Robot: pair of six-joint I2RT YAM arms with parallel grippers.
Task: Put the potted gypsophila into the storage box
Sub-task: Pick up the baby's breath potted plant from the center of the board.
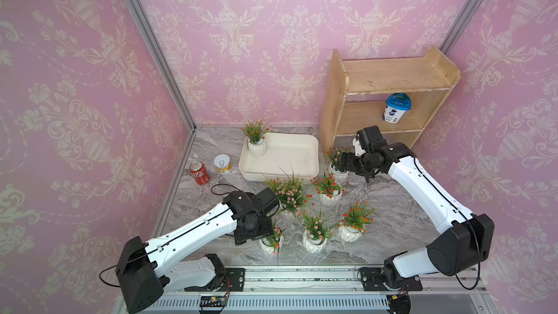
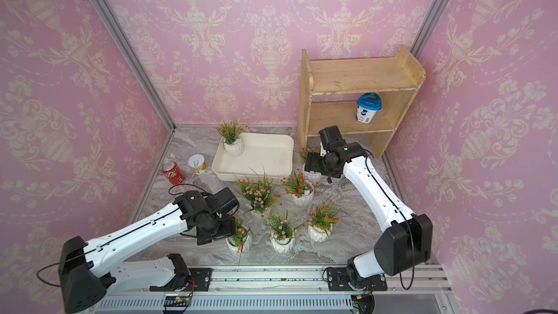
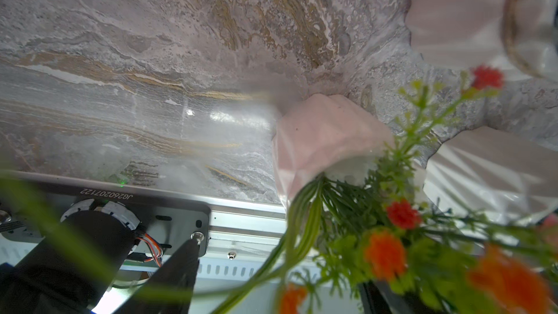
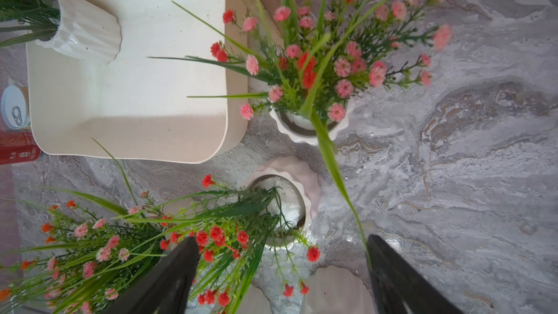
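My right gripper (image 4: 280, 238) hangs spread wide and empty over the other pots (image 4: 302, 137) on the marble table (image 4: 453, 146), left gripper (image 3: 280, 264) looks open too I think (blossoms blur it), and one potted gypsophila (image 1: 256, 148) sits in the far-left corner of the storage box (image 1: 290, 158).

Blurred blooms (image 3: 385, 255) hide most of one left gripper (image 3: 280, 261) finger; in both top views its wrist covers it. The frame edge crops the cola can (image 4: 18, 148).

1 potted gypsophila (image 1: 256, 143) stands inside the storage box (image 1: 290, 158).
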